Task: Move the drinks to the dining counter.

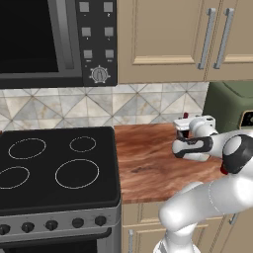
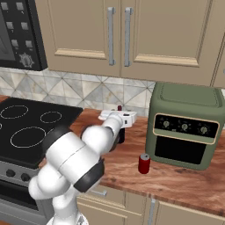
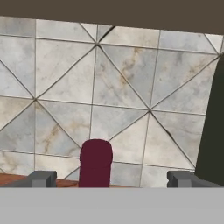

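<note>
A white robot arm reaches over a reddish woodgrain worktop [image 1: 143,163] beneath tan cabinets [image 2: 118,35], its gripper [image 3: 112,178] levelled at the tiled backsplash [image 3: 109,96] with the jaws spread wide and a bottle's red cap between them. In the hand view, the red cap [image 3: 96,162] of a dark wine bottle rises between the two grey fingertips [image 3: 42,178], nearer the left one and touching neither; the bottle's body is hidden below the frame edge. The same cap [image 2: 119,107] peeks above the white hand in the right base view, with a sliver of the dark bottle [image 2: 121,134] showing beside the wrist, close to the backsplash. In the left base view the cap [image 1: 186,115] appears as a small red tip just behind the hand.

A short red can [image 2: 144,164] stands upright on the worktop nearer the front edge, just in front of the lower left corner of a green air-fryer oven [image 2: 184,125] and well apart from the gripper. A black glass cooktop [image 1: 54,165] with four ring markings lies to the left of the worktop, under a dark microwave [image 1: 54,39] with a dial and buttons.
</note>
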Available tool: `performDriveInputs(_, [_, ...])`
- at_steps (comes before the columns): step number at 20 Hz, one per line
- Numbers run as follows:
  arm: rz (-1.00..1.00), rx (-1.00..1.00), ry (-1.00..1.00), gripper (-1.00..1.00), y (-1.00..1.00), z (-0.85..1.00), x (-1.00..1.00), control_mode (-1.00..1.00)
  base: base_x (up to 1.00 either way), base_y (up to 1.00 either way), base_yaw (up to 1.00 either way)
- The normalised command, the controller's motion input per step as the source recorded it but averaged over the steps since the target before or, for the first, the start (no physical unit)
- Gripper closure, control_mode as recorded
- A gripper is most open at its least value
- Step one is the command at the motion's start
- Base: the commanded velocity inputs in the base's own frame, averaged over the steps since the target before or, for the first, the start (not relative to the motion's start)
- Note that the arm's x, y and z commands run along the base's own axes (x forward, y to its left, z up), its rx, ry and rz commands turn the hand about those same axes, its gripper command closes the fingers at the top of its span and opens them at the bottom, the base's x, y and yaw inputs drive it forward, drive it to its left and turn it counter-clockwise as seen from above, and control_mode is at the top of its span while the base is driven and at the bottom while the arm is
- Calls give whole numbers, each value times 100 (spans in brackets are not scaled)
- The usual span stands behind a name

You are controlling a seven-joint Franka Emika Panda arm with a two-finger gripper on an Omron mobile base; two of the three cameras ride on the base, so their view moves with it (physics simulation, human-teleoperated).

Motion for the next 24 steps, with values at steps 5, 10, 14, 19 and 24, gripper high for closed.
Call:
performDriveInputs(5, [0, 0, 0, -100, 0, -7, 15, -100, 0, 0, 0])
performDriveInputs(10, [0, 0, 0, -100, 0, -6, 12, -100, 0, 0, 0])
performDriveInputs(14, [0, 0, 0, -100, 1, -6, 8, -100, 0, 0, 0])
performDriveInputs(19, [0, 0, 0, -100, 6, -10, 12, -100, 0, 0, 0])
performDriveInputs(24, [0, 0, 0, -100, 13, -10, 20, -100, 0, 0, 0])
